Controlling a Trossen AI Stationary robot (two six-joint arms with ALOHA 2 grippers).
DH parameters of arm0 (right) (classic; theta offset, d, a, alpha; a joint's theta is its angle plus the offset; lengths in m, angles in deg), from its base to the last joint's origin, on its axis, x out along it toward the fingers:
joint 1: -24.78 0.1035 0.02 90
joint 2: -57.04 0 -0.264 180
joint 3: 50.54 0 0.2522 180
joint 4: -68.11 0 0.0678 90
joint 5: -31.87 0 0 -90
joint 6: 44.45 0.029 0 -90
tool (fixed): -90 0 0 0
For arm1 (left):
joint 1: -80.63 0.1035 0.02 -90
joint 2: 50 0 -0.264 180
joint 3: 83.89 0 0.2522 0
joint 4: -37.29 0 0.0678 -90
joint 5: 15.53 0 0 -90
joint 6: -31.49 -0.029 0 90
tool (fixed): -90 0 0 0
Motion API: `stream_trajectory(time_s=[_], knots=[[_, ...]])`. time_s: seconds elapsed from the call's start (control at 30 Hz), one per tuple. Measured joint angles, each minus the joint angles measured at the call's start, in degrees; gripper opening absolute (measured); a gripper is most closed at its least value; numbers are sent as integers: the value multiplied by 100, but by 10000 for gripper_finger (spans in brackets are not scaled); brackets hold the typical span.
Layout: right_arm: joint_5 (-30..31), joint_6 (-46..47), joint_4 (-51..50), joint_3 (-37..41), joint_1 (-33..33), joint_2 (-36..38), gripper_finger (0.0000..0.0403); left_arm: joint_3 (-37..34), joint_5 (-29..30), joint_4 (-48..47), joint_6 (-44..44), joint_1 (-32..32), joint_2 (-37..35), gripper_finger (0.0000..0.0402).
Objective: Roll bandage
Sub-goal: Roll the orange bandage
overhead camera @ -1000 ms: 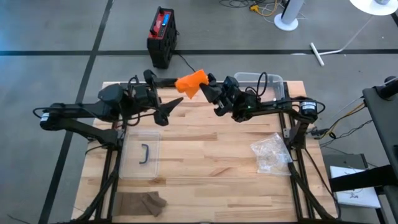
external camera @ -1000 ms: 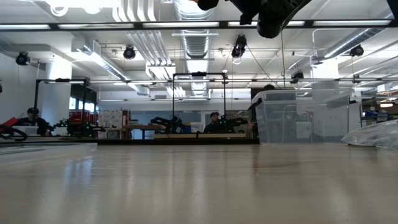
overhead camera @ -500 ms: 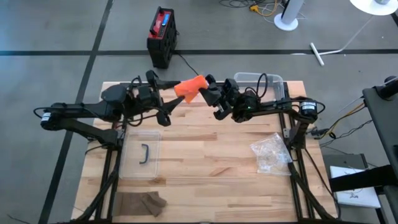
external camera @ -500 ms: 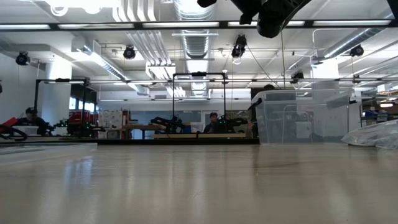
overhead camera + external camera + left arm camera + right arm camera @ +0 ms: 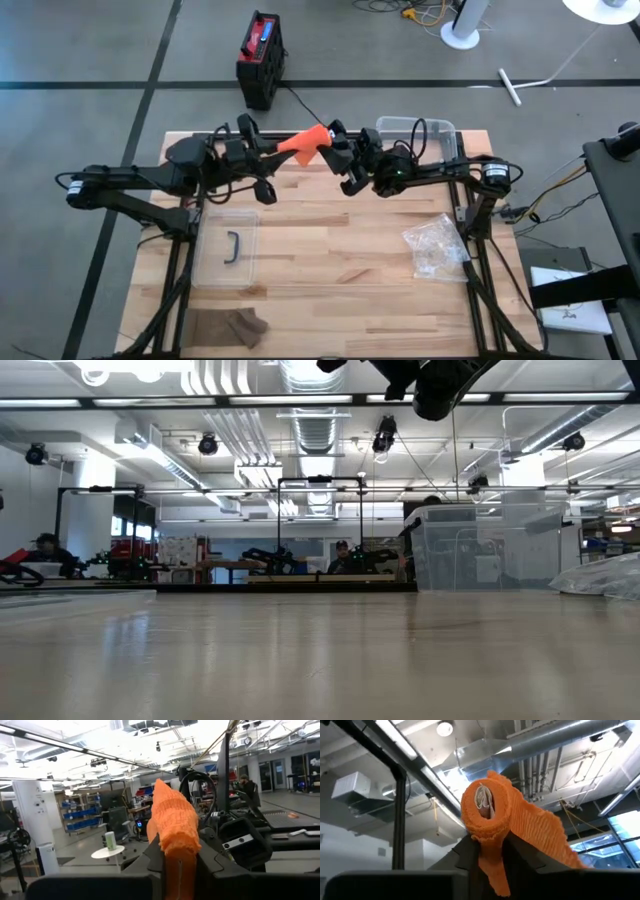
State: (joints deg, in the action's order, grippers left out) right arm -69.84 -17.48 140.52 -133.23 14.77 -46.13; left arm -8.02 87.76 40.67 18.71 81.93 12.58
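An orange bandage [image 5: 305,141] hangs high over the far part of the table between my two grippers. My left gripper [image 5: 278,146] is shut on one end of it and my right gripper [image 5: 330,142] on the other. The right wrist view shows a rolled part [image 5: 489,812] with its spiral end toward the camera, and a loose strip running off to one side. In the left wrist view the bandage [image 5: 172,820] stretches away from my left gripper [image 5: 179,854] toward the other arm. My left gripper pinches the strip end of the bandage [image 5: 179,865] between its two fingers, coming level from the table's left. The bandage is clear of the table and runs on toward my right gripper. Whether it holds one layer or several does not show. My right gripper [image 5: 490,849] pinches the bandage just under its rolled part [image 5: 489,836] between its two fingers, coming from the table's right. The roll stands out beyond the fingertips, its spiral end showing. It is clear of the table.
A clear lid with a dark handle [image 5: 232,247] lies near the table's left side, and a brown cloth [image 5: 228,325] lies at the near left. A clear bin [image 5: 420,133] stands at the far right. A crumpled plastic bag [image 5: 435,245] lies on the right.
My left gripper has shut on the bandage's free end. The bandage, a broad hanging flap before, is now drawn into a narrow band between the two grippers. My right gripper has shifted slightly toward the near side.
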Motion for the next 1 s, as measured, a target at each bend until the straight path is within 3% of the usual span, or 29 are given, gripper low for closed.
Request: stream_trajectory(time_s=[0.2, 0.33, 0.4, 0.47, 0.57, 0.73, 1.0], knots=[[-1211, -317, -525, 225, -43, 301, 120, 0, -271, -433, 218, -137, -318, 49], [-1330, -1829, -2071, 449, 97, 873, 158, 0, -839, -611, 585, -236, -618, 37], [-932, -3058, -3303, 473, 287, 1258, 176, 2, -1045, -813, 797, -251, -745, 37], [-156, -4278, -4387, 410, 589, 1600, 192, -3, -1074, -1043, 953, -248, -855, 37], [977, -5527, -5294, 232, 1007, 1915, 209, -68, -1033, -1098, 1049, -240, -945, 42], [1768, -5834, -5789, -54, 1191, 2062, 207, -85, -1251, -1123, 1084, -243, -761, 46], [1778, -5650, -7159, -594, 1150, 1986, 162, -90, -1492, -1202, 1302, -245, -247, 48]])
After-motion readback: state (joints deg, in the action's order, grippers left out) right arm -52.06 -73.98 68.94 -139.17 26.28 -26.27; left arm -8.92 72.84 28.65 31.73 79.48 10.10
